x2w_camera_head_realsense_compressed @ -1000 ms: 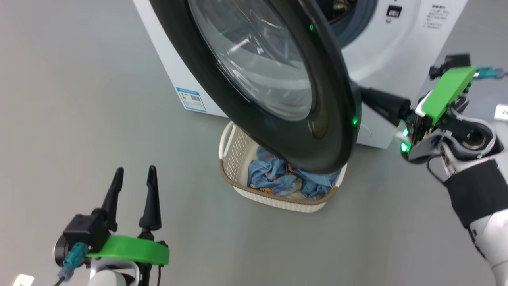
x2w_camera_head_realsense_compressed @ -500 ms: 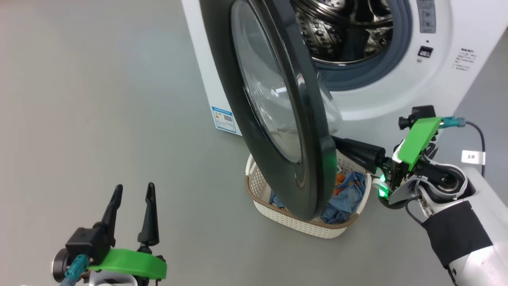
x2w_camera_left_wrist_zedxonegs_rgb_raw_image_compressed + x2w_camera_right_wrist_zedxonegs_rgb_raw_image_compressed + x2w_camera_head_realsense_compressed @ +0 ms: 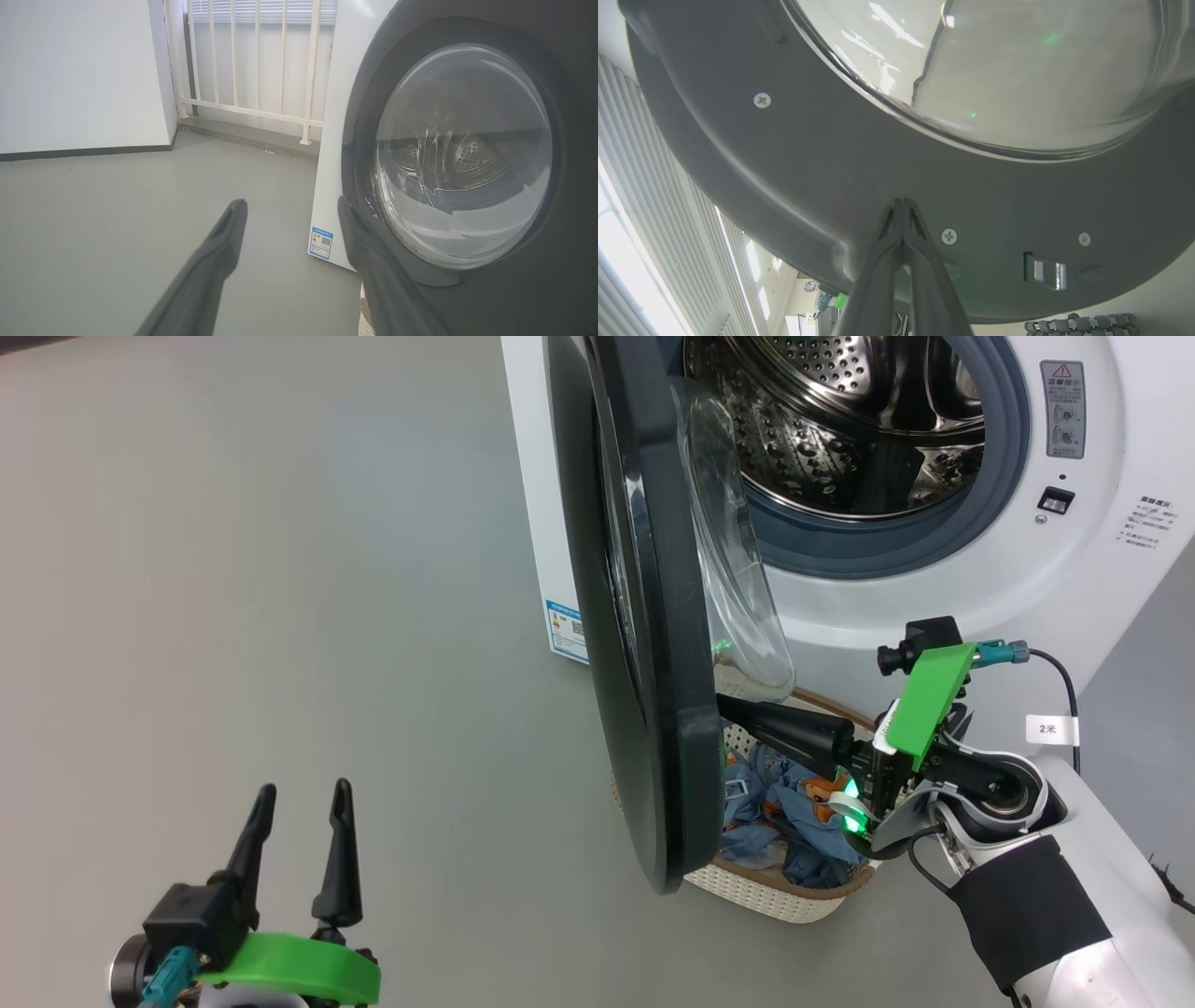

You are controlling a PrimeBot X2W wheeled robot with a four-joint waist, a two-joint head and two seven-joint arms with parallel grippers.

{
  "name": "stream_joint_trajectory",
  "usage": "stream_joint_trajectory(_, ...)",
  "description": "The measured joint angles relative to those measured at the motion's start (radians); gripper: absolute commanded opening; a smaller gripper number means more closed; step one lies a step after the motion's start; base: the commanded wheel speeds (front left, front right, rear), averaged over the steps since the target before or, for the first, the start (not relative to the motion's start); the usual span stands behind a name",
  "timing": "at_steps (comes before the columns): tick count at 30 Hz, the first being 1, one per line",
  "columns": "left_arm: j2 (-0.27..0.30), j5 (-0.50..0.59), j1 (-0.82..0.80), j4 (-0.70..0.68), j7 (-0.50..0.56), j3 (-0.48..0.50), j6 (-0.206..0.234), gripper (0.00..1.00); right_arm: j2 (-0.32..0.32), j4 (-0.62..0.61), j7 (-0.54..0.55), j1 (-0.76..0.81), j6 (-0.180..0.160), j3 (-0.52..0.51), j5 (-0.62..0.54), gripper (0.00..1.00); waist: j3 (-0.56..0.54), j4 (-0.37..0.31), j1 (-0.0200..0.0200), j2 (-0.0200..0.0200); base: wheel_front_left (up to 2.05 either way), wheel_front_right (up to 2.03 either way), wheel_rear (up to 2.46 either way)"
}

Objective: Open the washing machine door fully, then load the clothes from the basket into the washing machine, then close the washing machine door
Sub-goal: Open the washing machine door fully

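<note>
The washing machine (image 3: pixel 934 616) stands at the upper right, its steel drum (image 3: pixel 840 420) exposed. The washing machine door (image 3: pixel 672 756) is swung out and seen edge-on, its glass bowl bulging toward the drum. My right gripper (image 3: pixel 733 707) is shut and holds nothing. Its tips (image 3: pixel 902 204) press against the grey inner face of the door (image 3: pixel 808 177), below the glass. Under that arm sits the basket (image 3: pixel 794 901), holding the blue clothes (image 3: pixel 761 803). My left gripper (image 3: pixel 304 787) hangs open and empty at the lower left, facing the door's outer side (image 3: pixel 467 154).
Grey floor (image 3: pixel 280 569) spreads to the left of the machine. A blue label (image 3: pixel 321 242) sits low on the machine's white front panel. In the left wrist view a white railing (image 3: pixel 257 60) and a white wall (image 3: pixel 79 70) close off the far end.
The door has swung wider, from facing me to edge-on, with my shut right gripper following against its inner side. The head view has shifted too. My left gripper stays open in place.
</note>
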Motion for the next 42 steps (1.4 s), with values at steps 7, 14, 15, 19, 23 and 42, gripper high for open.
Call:
stream_joint_trajectory(7,0.000,0.000,0.000,-0.004,0.000,0.003,0.000,1.00,0.011,0.007,0.005,0.000,0.000,-0.008,-0.009,0.00,-0.004,-0.002,0.0000,0.0000,0.00,0.00,0.00)
stream_joint_trajectory(14,0.000,0.000,0.000,0.004,0.000,-0.012,0.000,1.00,0.013,0.004,-0.001,0.005,0.000,-0.038,-0.018,0.00,-0.018,-0.010,0.0000,0.0000,0.00,0.00,0.00)
stream_joint_trajectory(15,0.000,0.000,0.000,0.007,0.000,-0.015,0.000,1.00,0.014,0.002,-0.005,0.008,0.000,-0.040,-0.018,0.00,-0.021,-0.012,0.0000,0.0000,0.00,0.00,0.00)
stream_joint_trajectory(19,0.002,0.000,0.000,0.009,0.000,-0.017,0.000,1.00,0.021,-0.017,-0.018,0.022,0.000,-0.057,-0.022,0.00,-0.029,-0.036,0.0000,0.0000,0.00,0.00,0.00)
stream_joint_trajectory(23,0.004,-0.001,0.000,0.013,0.000,-0.021,0.000,1.00,0.021,-0.030,-0.028,0.024,0.000,-0.069,-0.045,0.31,-0.036,-0.069,0.0000,0.0000,0.00,0.00,0.00)
stream_joint_trajectory(42,0.008,-0.029,0.001,0.013,0.000,-0.021,0.000,1.00,-0.071,-0.329,-0.407,0.168,0.000,-0.095,-0.278,1.00,-0.052,-0.271,0.0000,0.0000,0.00,0.00,0.00)
